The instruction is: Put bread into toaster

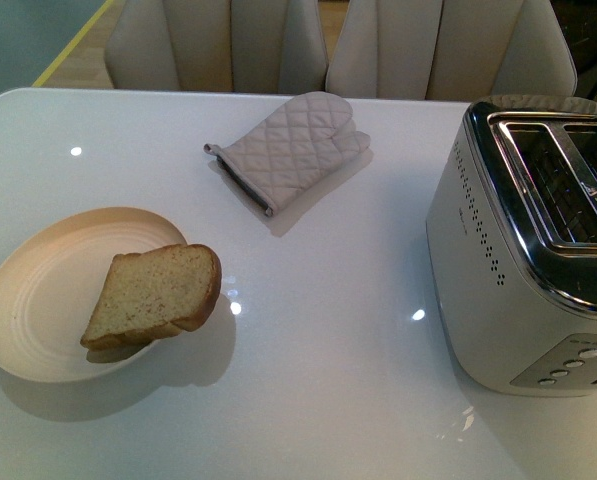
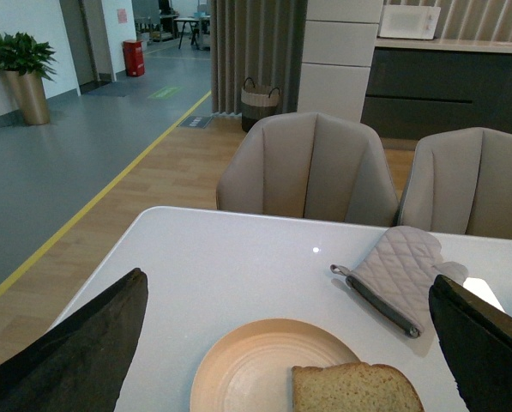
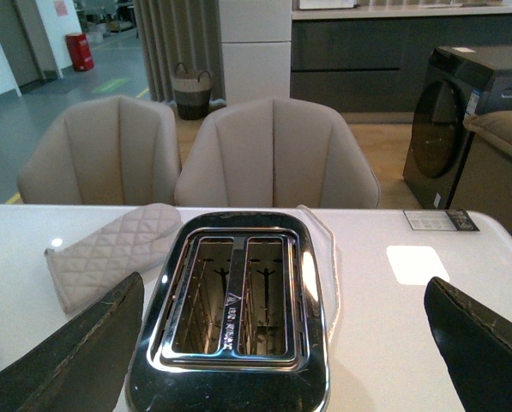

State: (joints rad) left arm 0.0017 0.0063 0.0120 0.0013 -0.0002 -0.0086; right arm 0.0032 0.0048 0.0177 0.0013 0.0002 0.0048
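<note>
The bread (image 1: 156, 295), a tan slice with a brown crust, lies tilted on the right rim of a beige round plate (image 1: 38, 300) at the front left of the white table. It also shows in the left wrist view (image 2: 356, 389). The silver toaster (image 1: 523, 260) stands at the right, both slots empty, and shows in the right wrist view (image 3: 234, 300). Neither arm shows in the front view. My left gripper (image 2: 294, 343) is open above the plate and bread. My right gripper (image 3: 281, 343) is open above the toaster.
A grey quilted oven mitt (image 1: 288, 145) lies at the back middle of the table. Two beige chairs (image 1: 218, 45) stand behind the far edge. A white cord (image 3: 328, 257) runs beside the toaster.
</note>
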